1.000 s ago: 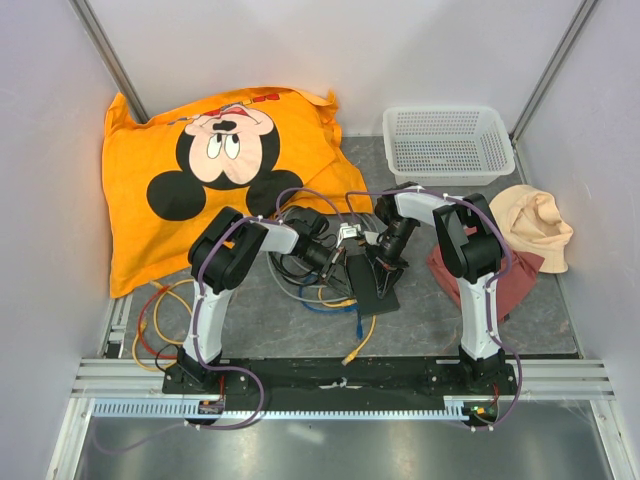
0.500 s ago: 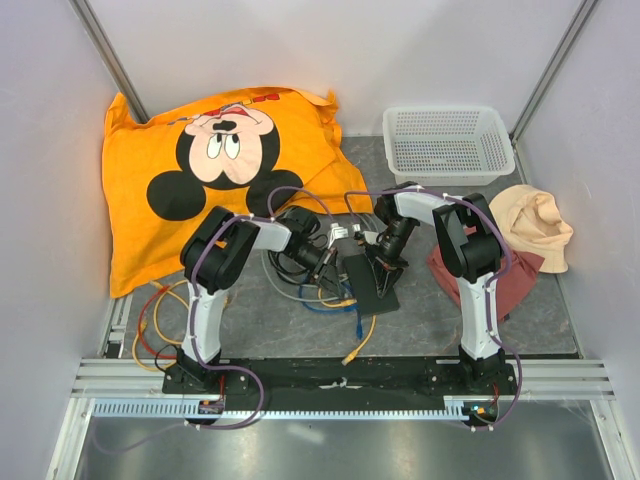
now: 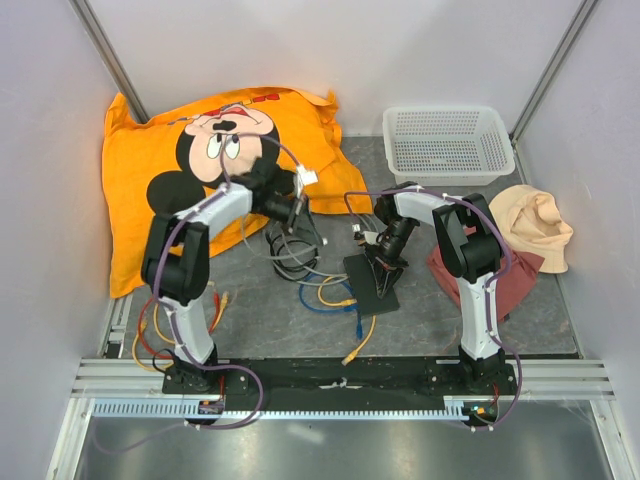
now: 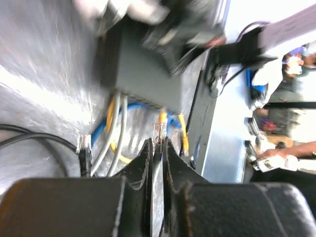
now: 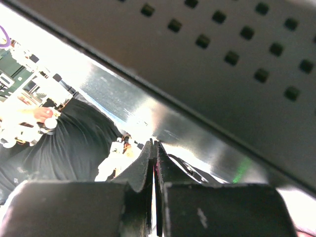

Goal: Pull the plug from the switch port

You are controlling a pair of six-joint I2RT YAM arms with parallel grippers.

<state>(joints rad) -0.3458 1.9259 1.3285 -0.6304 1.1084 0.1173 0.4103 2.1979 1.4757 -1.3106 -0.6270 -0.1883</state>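
This is a robotics lab, and the setup is a closed test cell. Plain white panels [image 3: 330, 50] wall in the grey bench [image 3: 430, 320] beyond and to either side of both jaws, with metal struts [image 3: 105, 50] in the far corners. On the near side of the jaws, the arms' bases are bolted to a black bar [image 3: 340, 372] laid across aluminium rails [image 3: 110, 375]. Past the right jaws, outside the cell, is a person in a black shirt [image 5: 74, 138]. Past the left jaws, another person's forearm [image 4: 291, 150] shows among blurred equipment.

Left fingers [image 4: 143, 170] pinch plug [image 4: 159, 132], apart from switch [image 4: 140, 74]; grey cable [image 4: 116, 129], yellow cable [image 4: 109, 114] reach its edge.
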